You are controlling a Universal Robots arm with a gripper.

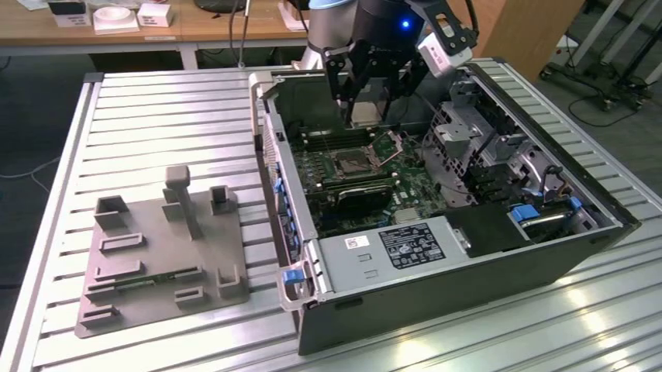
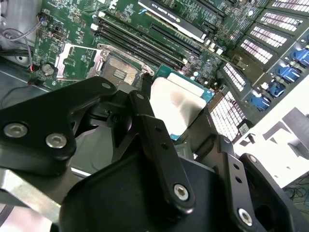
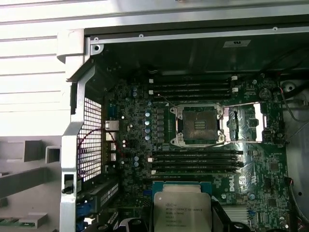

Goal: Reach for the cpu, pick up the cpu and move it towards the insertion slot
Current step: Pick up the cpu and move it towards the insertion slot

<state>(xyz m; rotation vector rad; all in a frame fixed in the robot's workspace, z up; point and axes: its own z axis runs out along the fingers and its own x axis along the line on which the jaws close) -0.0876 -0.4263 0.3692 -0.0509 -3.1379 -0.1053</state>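
Inside the open computer case (image 1: 455, 232), gripper (image 1: 364, 116) hangs clamped on the cpu (image 3: 182, 211), apparently by 2 opposite edges. Insertion slot (image 3: 198, 125), flap raised, lies at 12 o'clock from the chip in the first wrist view.

The cpu (image 3: 182, 211) between the black gripper's (image 2: 186, 126) fingers is silvery-grey with a teal-green rim; beyond the gripper, the insertion slot (image 3: 198, 124) has a silvery frame and dark centre, on green circuit board (image 3: 270, 169); a grey plastic tray (image 1: 155, 256) lies well apart.
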